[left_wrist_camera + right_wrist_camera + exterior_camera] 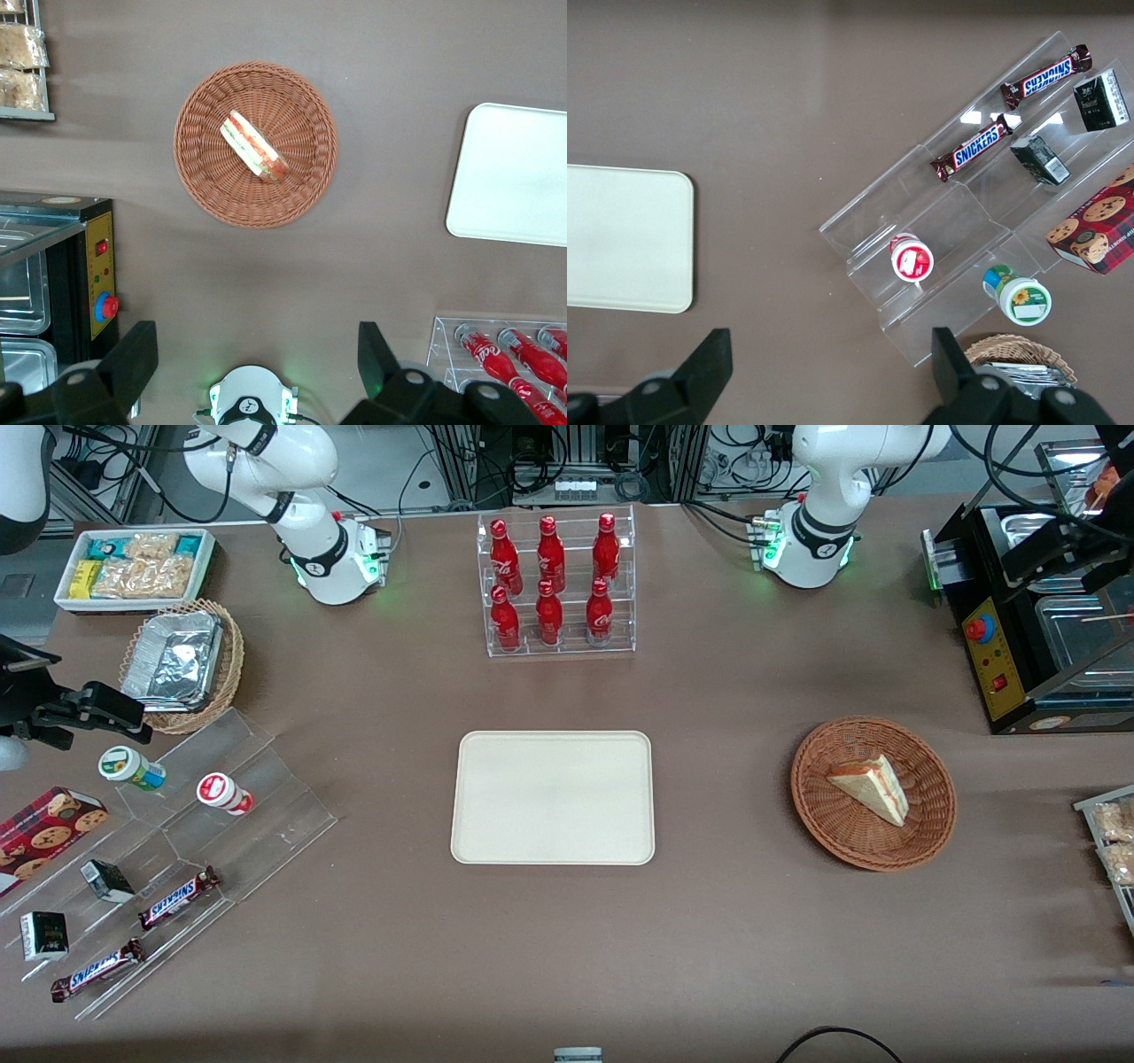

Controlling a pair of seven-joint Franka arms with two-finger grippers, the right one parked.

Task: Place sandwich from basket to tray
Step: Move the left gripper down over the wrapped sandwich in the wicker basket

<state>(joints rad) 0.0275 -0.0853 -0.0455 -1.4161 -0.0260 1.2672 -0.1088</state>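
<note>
My tool [257,367] hangs high above the surface [726,921], with its two dark fingers [133,359] spread wide apart and nothing between them. Seen from my wrist, it sits over the bare brown stretch between the basket [199,173] and my own white arm base [252,403], well apart from the sandwich [253,147]. The sandwich lies in the basket, a pale wedge resting on its side near the middle of the weave, its red and green filling showing along the long cut edge. In the front view the basket [815,797] stands toward my end of the surface, with the sandwich [873,786] inside it. The tray [554,797] lies flat in the middle of the surface, well apart from the basket, with nothing on it. A clear rack of red bottles [551,583] stands farther from the front camera than the tray. A black machine [1001,646] with a red knob sits near the basket at my end. Toward the parked arm's end are clear steps with chocolate bars [177,897] and small tubs [221,793], a tan basket of foil containers [177,664] and a white box of snack packets [133,567].
</note>
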